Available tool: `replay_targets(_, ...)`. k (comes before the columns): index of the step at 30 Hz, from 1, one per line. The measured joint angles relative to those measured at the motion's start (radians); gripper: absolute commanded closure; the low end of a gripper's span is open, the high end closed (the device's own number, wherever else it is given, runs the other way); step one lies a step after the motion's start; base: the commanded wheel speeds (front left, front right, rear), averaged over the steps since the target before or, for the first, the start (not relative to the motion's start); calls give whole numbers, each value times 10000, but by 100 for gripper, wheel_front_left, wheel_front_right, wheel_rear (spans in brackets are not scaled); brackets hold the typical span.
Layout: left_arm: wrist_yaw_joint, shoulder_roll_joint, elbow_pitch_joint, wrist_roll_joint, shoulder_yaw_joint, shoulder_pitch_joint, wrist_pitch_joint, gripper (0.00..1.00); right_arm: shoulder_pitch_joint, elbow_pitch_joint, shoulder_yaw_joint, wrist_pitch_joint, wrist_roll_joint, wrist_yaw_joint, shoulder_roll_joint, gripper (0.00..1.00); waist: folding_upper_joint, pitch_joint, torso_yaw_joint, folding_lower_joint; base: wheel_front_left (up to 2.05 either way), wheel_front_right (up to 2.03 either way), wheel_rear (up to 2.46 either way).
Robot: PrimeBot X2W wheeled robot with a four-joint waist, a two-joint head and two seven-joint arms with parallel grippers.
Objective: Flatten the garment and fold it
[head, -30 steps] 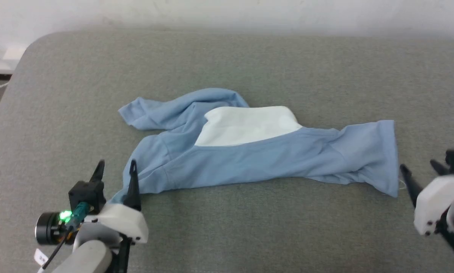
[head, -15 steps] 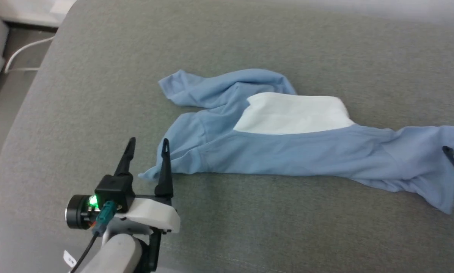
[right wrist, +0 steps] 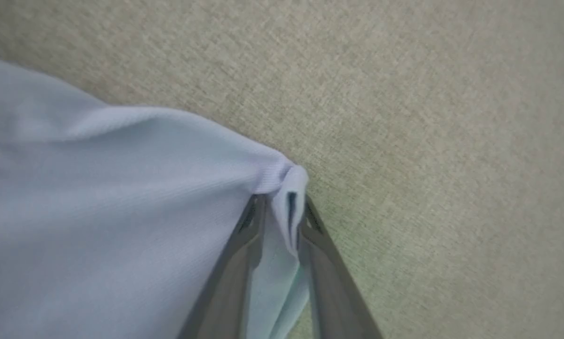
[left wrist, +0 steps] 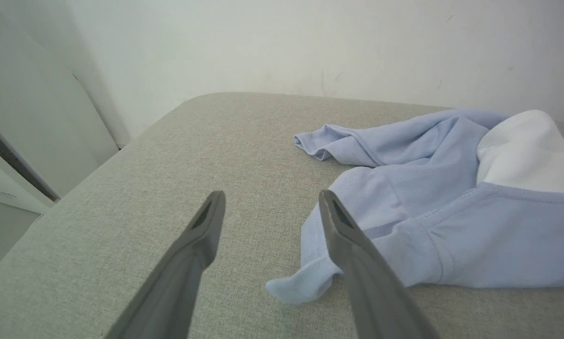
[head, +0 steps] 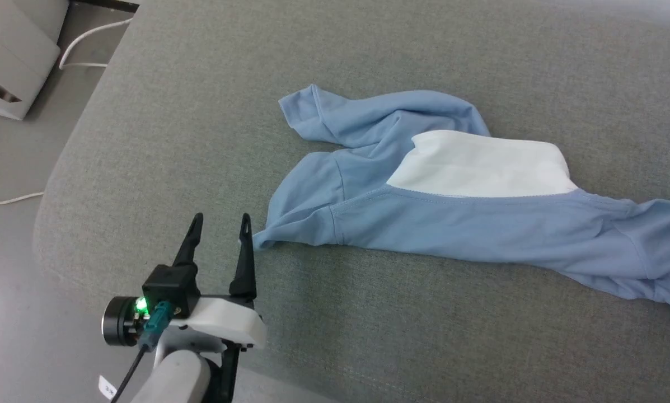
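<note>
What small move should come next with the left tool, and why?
Probably ease the left tool rightward and down until the garment corner sits between its fingers. Its jaws stand open with that corner just beside its right finger, while the right tool pinches the other end.

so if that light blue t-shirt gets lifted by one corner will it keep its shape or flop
Probably flop: the light blue soft T-shirt with a white panel lies in loose folds on the grey fabric surface. Likely bunches where gripped: its edge is wadded between the fingers of the right hand.

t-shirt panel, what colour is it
White panel on the light blue T-shirt; clearest in head view.
</note>
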Motion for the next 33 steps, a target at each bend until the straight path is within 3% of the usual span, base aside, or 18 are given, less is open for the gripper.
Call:
replay_targets(6,-311,-25,265,188,399,129,0,0,-211,453,527,-1603,35,13,186,100,0,-236,-248,2,0,0,0)
replay_targets(12,-518,-25,416,322,717,452,0,0,-691,911,251,-3668,-633,13,393,100,0,-820,-759,2,0,0,0)
replay_targets(19,-612,36,523,320,1095,949,0,0,-582,157,-380,-5348,-1227,73,303,100,0,-1565,-1601,1,0,0,0)
replay_targets(24,-669,50,516,311,1356,1353,2,0,1302,-2040,-522,-5417,-1118,73,140,100,0,-2001,-2274,0,0,0,0)
replay_targets(28,-679,52,529,297,1453,1539,0,0,3539,-3858,119,-4798,-949,82,-226,100,0,-2215,-2810,0,0,0,0)
replay_targets(33,-775,56,692,257,1444,1506,17,0,5159,-4569,1239,-4416,-1170,84,-767,100,0,-2287,-3369,-1,0,0,0)
